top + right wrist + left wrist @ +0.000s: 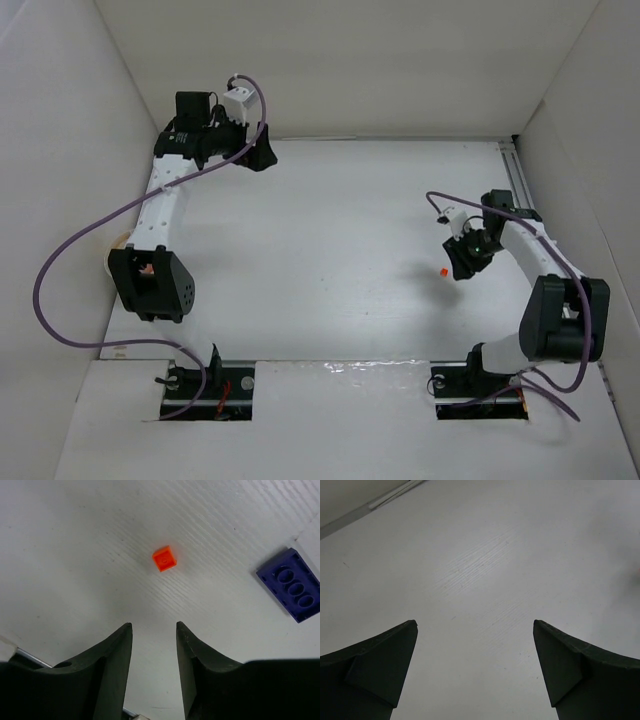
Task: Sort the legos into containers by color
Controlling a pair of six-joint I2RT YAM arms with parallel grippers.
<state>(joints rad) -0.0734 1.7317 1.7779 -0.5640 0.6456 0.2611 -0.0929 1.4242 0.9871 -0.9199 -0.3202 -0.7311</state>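
A tiny orange lego lies on the white floor just left of my right gripper. In the right wrist view the orange lego is ahead of the open, empty right gripper, apart from the fingertips. A purple-blue lego lies to its right, upside down. My left gripper is at the far left by the back wall. The left wrist view shows it wide open over bare floor. A roundish pale rim, maybe a container, peeks out behind the left arm. Other legos are out of view.
White walls enclose the floor on the left, back and right. A metal rail runs along the right wall. Purple cables loop from both arms. The arm bases sit at the near edge.
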